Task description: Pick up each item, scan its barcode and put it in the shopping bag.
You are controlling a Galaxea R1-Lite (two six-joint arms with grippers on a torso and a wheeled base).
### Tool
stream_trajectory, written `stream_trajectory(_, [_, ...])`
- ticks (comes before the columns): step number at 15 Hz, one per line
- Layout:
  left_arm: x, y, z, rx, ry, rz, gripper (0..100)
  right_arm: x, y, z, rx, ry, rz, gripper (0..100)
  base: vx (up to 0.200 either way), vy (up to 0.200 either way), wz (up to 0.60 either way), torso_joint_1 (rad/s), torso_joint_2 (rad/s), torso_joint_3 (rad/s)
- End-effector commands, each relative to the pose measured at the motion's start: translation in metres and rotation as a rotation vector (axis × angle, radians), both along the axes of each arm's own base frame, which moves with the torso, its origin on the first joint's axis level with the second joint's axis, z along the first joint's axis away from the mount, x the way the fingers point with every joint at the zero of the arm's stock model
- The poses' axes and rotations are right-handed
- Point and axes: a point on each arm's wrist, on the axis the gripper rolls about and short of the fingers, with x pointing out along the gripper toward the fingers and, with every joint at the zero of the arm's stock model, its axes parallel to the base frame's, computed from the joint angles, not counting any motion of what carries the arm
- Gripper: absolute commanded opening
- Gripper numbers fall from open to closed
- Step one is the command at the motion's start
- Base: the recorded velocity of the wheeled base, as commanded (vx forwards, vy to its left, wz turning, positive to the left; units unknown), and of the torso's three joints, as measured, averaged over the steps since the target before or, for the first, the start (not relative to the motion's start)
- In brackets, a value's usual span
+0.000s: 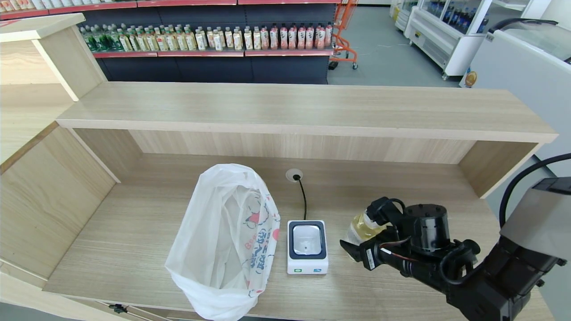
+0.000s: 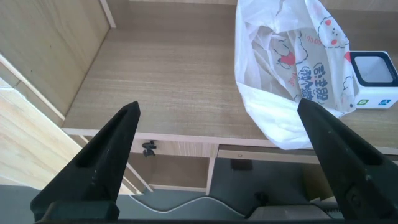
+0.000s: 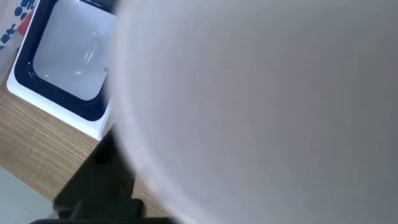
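Pale wood-grain desk [image 1: 134, 232], carrying a white plastic shopping bag [image 1: 225, 240] that stands open toward the left, and just beside it a white scanner [image 1: 307, 245] with a dark-framed window facing up. From the scanner's back, a black cable [image 1: 303, 196] running to a round hole in the desk. Right of the scanner and near it, a clear bottle [image 1: 357, 227] of yellowish drink, with the right end effector [image 1: 368, 232] closing around its body; cannot tell whether lifted or resting on the desk. Not over the scanner window yet, so scanning judged to be the step in hand. Off past the desk's near edge, on the bag's side, the left end effector [image 2: 217, 106], spread wide with nothing between its prongs. Several ways to go wrong from here. A barcode turned away from the window or covered by the grip, hence no read. A smooth round bottle twisting or slipping in the clamp during the swing across. A low pass knocking the scanner or dragging it toward the bag. A limp bag mouth folding shut or catching on the bottle, and, with the bag's bottom bulging over the near edge of the desk, a push or a heavy drop pulling it off. Counted: one bottle, one shopping bag, one scanner, one cable, two end effectors.
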Motion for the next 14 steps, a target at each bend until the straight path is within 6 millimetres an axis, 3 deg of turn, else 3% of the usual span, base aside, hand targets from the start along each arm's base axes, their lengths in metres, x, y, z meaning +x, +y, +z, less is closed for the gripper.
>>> stream_trajectory(1, [0.000, 0.000, 0.000, 0.000, 0.000, 0.001, 100, 0.002, 0.001, -0.003, -0.003, 0.005, 0.004, 0, 0.000, 0.000, 0.00, 0.000, 0.00, 0.000])
stream_trajectory(10, [0.000, 0.000, 0.000, 0.000, 0.000, 0.001, 100, 0.007, 0.002, 0.003, -0.015, -0.048, 0.012, 0, 0.000, 0.000, 0.00, 0.000, 0.00, 0.000])
stream_trajectory(14, [0.000, 0.000, 0.000, 0.000, 0.000, 0.001, 100, 0.002, -0.010, 0.039, 0.111, -0.090, 0.095, 0, 0.000, 0.000, 0.00, 0.000, 0.00, 0.000])
